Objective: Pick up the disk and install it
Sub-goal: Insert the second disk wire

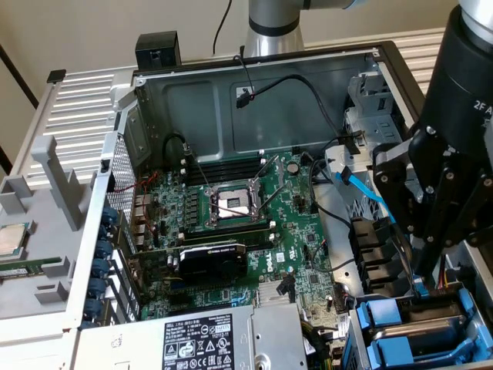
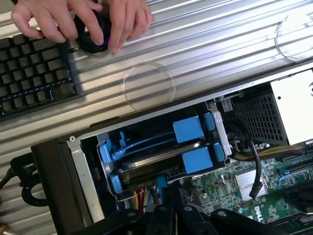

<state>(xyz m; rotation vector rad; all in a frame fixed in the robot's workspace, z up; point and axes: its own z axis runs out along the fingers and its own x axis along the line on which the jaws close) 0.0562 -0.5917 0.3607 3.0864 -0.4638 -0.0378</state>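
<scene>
1. Gripper (image 1: 422, 266) hangs over the drive bay (image 1: 362, 339) at the exterior view's lower right; jaws drawn together, and I can't make out anything clamped between them.
2. The disk (image 2: 154, 159) sits in the bay in its blue carrier (image 2: 188, 129), edge-on to the wrist camera, just beside the fingertips.
3. Handling guess: rigid metal body, fairly heavy for its size, smooth sides likely slippery, shock-sensitive. Best hold looks like the blue carrier tabs, not the label face.
4. Containers: open PC case (image 1: 254, 100) holds the motherboard (image 1: 231, 216) with bare CPU socket (image 1: 231, 204), graphics card (image 1: 212, 262), power supply (image 1: 223, 339), loose cables.
5. Wrist view: a person's hand (image 2: 88, 19) rests on a round knob by a keyboard (image 2: 32, 73), outside the case.
</scene>
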